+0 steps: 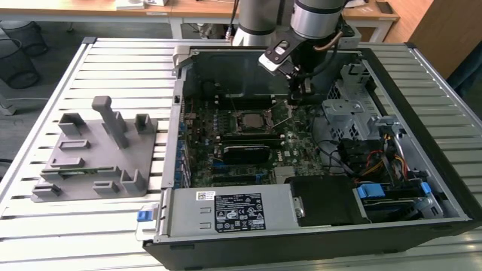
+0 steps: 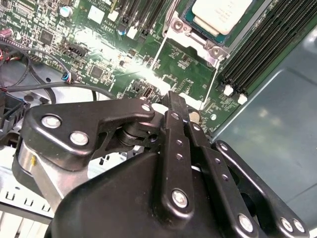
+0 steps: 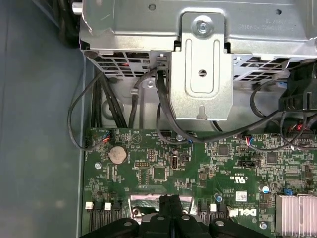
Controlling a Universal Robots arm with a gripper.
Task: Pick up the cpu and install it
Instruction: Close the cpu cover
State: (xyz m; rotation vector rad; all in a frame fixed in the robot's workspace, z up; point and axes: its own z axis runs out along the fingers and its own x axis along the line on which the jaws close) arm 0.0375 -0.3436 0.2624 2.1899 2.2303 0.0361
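cpu [image 2: 221, 14] | silver-grey square | seated flat in socket [image 2: 174, 26]

i read the cpu [image 2: 220, 15] as pale matt metal on top, seated on the motherboard [image 3: 148, 148], whose green board looks glossy. over the motherboard the gripper [image 2: 173, 99] is smooth satin black with bright metal screws. beside the motherboard sits a bracket [image 3: 202, 69] of dull silvery sheet metal.
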